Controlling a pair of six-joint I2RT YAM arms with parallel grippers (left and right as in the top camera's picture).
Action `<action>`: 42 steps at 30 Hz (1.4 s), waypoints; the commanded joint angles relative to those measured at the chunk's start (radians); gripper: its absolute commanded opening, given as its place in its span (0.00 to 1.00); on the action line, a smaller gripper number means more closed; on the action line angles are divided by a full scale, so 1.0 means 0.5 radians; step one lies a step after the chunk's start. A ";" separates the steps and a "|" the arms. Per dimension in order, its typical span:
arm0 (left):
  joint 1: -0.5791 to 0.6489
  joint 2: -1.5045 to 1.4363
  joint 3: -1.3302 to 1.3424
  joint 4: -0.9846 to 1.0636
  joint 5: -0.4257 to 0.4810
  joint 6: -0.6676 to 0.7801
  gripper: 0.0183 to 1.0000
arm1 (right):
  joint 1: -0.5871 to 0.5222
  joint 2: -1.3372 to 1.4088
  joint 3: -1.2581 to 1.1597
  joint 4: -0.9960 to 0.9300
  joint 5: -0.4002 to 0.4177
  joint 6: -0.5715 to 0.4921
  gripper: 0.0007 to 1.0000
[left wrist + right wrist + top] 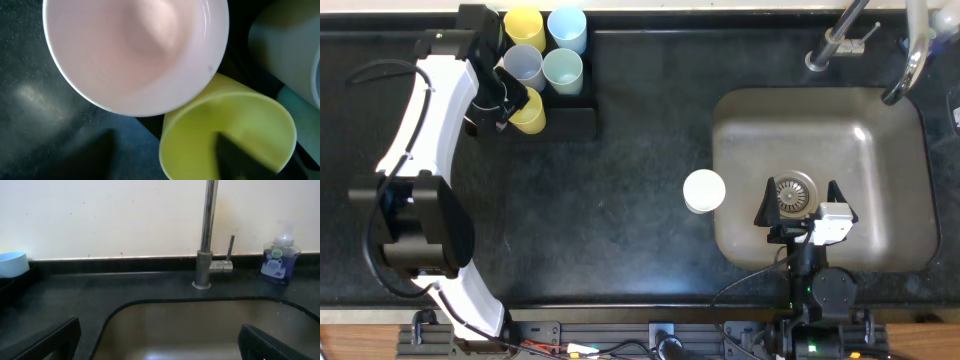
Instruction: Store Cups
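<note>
Yellow cup (pixel 528 112) tilted in the middle of the rack's (pixel 572 120) front row, we see the left gripper (pixel 512 100) clamped on its wall, white cup (pixel 704 190) standing beside the sink (pixel 880 150), right gripper (pixel 800 202) spread apart over the basin.

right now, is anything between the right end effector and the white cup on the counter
Nothing visible stands between them. The right end effector hangs open over the sink, and the white cup stands on the counter just outside the sink's left rim, so only that rim lies on the way.
</note>
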 commanded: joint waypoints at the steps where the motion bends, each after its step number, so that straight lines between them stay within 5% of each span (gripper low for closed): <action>1: 0.017 0.002 -0.006 -0.002 -0.002 -0.016 0.97 | -0.010 -0.017 -0.027 0.010 -0.014 0.009 1.00; 10: 0.017 -0.409 -0.006 -0.013 -0.011 0.055 1.00 | -0.010 -0.017 -0.027 0.010 -0.014 0.009 1.00; 18: 0.013 -1.171 -0.043 -0.233 -0.260 0.676 1.00 | -0.010 -0.017 -0.027 0.010 -0.014 0.009 1.00; 24: 0.005 -1.988 -0.765 -0.206 -0.362 1.003 1.00 | -0.010 -0.017 -0.027 0.010 -0.014 0.009 1.00; 29: 0.004 -2.793 -1.910 0.441 -0.315 1.005 1.00 | -0.010 -0.017 -0.027 0.010 -0.014 0.009 1.00; 34: 0.004 -3.384 -2.855 1.666 -0.086 1.255 1.00 | -0.010 -0.017 -0.027 0.011 -0.014 0.009 1.00; 39: 0.004 -3.767 -3.346 2.863 0.052 1.565 1.00 | -0.010 -0.017 -0.027 0.011 -0.014 0.009 1.00; 42: 0.004 -3.964 -3.428 3.001 0.060 1.658 1.00 | -0.010 -0.017 -0.027 0.011 -0.014 0.009 1.00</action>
